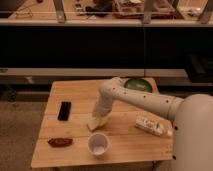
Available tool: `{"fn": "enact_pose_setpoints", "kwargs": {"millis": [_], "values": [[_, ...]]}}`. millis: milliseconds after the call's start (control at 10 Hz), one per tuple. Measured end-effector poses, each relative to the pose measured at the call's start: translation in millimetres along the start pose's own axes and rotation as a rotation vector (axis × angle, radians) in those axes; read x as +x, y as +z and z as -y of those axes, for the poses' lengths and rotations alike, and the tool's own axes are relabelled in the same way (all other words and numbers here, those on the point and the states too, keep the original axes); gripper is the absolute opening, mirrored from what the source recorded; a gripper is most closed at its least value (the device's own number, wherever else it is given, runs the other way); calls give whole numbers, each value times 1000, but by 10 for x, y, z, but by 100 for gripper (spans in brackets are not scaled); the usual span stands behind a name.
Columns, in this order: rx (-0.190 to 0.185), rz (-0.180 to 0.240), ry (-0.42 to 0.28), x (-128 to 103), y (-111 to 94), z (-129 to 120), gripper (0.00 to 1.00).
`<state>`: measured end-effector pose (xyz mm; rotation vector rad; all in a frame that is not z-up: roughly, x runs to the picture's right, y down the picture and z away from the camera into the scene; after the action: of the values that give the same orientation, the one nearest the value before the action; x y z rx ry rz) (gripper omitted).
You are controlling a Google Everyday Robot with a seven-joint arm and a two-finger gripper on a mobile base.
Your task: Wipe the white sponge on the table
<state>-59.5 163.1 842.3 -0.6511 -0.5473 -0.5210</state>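
Note:
The white sponge (95, 123) is a small pale block lying on the light-wood table (75, 90), near its middle. My gripper (100, 116) reaches down from the white arm and is shut on the sponge's upper right part, pressing it against the tabletop. The arm comes in from the right and crosses the back right part of the table. The fingertips are mostly hidden by the wrist.
A round white cup (98, 145) stands just in front of the sponge. A black flat object (64, 110) lies at the left, a brown packet (60, 142) at the front left, a whitish bottle at the right and a green bowl (138, 85) at the back right.

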Motion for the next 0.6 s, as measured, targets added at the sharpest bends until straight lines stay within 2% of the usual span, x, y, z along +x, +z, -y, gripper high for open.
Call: {"fn": "enact_pose_setpoints", "kwargs": {"millis": [300,600], "values": [[14,11,-97,-265,87,367,41],[31,28,-138,-279,159,769,41]]}}
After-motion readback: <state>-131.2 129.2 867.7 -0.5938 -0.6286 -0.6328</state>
